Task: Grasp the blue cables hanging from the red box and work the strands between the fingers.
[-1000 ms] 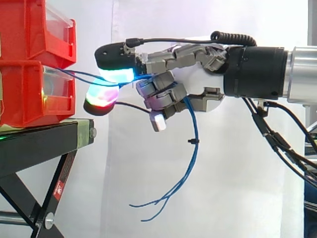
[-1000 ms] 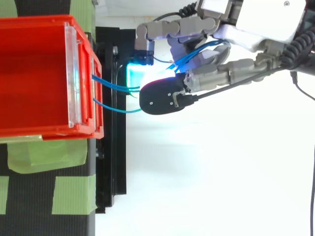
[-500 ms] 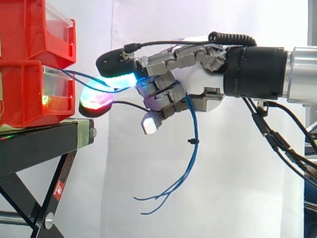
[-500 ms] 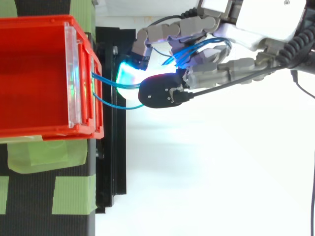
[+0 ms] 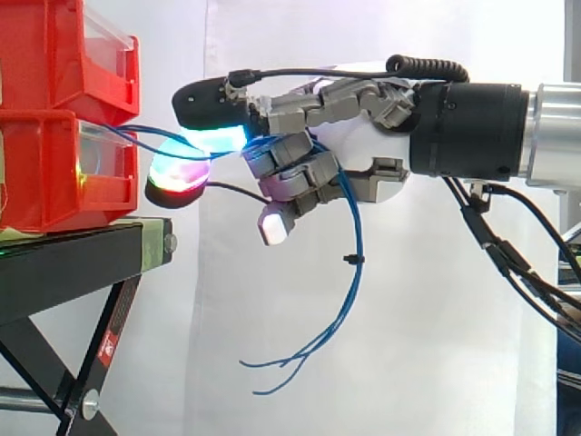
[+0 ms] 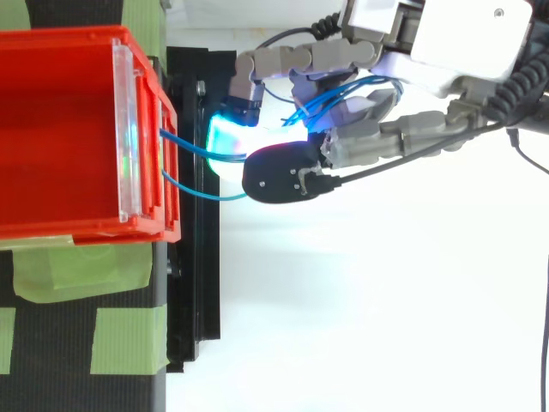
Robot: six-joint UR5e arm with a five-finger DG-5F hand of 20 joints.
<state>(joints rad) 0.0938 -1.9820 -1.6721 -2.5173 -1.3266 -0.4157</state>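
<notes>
The black stand [image 5: 73, 263] is carrying the red box [image 5: 54, 173] at the left, with an upper bin [image 5: 64, 54] sitting on top of it. The blue cables [image 5: 352, 282] are leaving the red box's front and running level rightward into the hand [image 5: 363, 150] just beside it, whose curled fingers are round the strands, with glowing fingertips [image 5: 218, 139] pinching them near the box and the loose ends hanging below the palm
</notes>
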